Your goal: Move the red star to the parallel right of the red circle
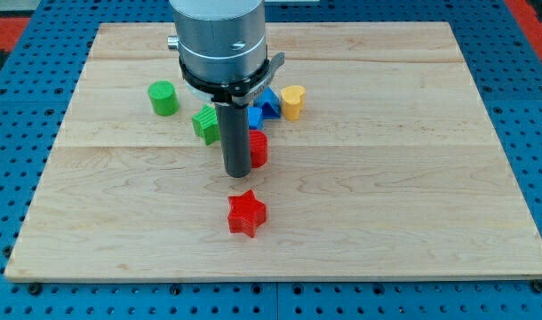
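The red star (pixel 246 213) lies on the wooden board (pixel 413 178) below the view's middle. The red circle (pixel 259 149) stands above it, partly hidden behind my rod. My tip (pixel 236 171) rests on the board just left of the red circle's lower edge and above the red star, a short gap from the star. The rod hangs from the grey arm body at the view's top.
A green cylinder (pixel 163 98) stands at the upper left. A green block (pixel 206 124) sits left of the rod. A blue block (pixel 264 108) and a yellow block (pixel 292 101) lie right of the rod, above the red circle.
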### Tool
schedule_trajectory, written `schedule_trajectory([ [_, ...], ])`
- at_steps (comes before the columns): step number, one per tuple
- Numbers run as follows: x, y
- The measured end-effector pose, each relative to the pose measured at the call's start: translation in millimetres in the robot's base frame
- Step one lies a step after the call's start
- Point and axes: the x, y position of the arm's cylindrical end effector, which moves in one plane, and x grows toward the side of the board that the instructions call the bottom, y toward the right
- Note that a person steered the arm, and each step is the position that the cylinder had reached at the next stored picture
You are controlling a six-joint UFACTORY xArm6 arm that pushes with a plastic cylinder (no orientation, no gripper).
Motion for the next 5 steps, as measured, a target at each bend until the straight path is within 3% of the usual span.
schedule_trajectory([
  [2,64,-50],
  [3,115,3],
  [5,83,111],
])
